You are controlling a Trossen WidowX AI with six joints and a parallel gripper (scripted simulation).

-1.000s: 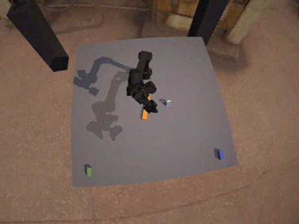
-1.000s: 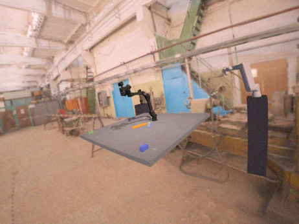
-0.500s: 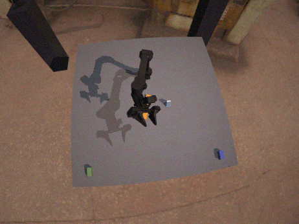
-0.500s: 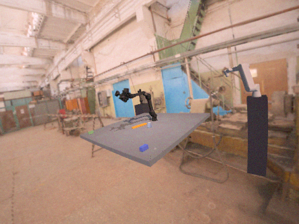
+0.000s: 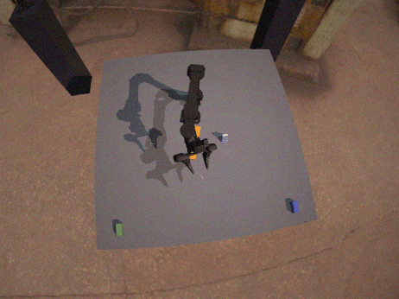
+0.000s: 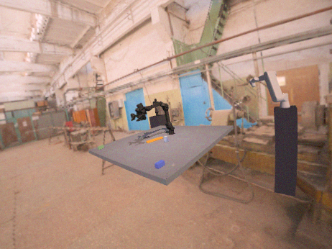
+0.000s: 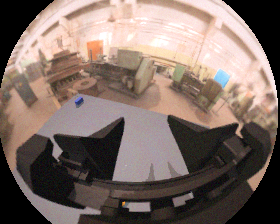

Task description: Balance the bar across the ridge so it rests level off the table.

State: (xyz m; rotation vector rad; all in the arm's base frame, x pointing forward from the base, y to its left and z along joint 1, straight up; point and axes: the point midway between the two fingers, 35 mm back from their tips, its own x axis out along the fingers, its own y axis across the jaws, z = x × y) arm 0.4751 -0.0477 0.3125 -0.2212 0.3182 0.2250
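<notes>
— Item one, the pincer [image 5: 200, 169] [image 6: 133, 118] [image 7: 145, 118]: state?
— Fingers wide apart, nothing between them. Raised above the grey table [image 5: 242, 195] [image 6: 129, 155] [image 7: 145, 142].

— Item two, the bar?
— One, orange [image 5: 198, 131] [image 6: 154, 139], lying on the table beneath the wrist and partly covered by it in the top view; its length runs from below the pincer back towards the arm's base.

— Item three, the ridge?
— Probably the small pale block [image 5: 224, 138] [image 6: 165, 139], beside the bar, behind the fingertips on the base side. Its top edge is too small to judge.

— Sundries?
— One blue block [image 5: 294, 206] [image 6: 159, 164] [image 7: 79, 101] and one green block [image 5: 119, 229] [image 6: 100, 147], both well apart from the pincer, out towards the table's far corners.

— Step in hand, by estimate?
— Approach to the bar; lifting and balancing remain undone. Best practice: draw the pincer back over the bar's middle, point it straight down, set one finger on either long side, then close squarely. A grip near one end would let the bar droop, and a skewed descent could knock the pale block.

— Pose of the arm [image 5: 191, 104] [image 6: 166, 110]?
— Reaching out from its base, elbow bent high, forearm carried above the table. Pincer aimed outward past the bar, not straight down; the wrist view takes in table and hall beyond. Wrist needs pitching downward before any descent.
</notes>
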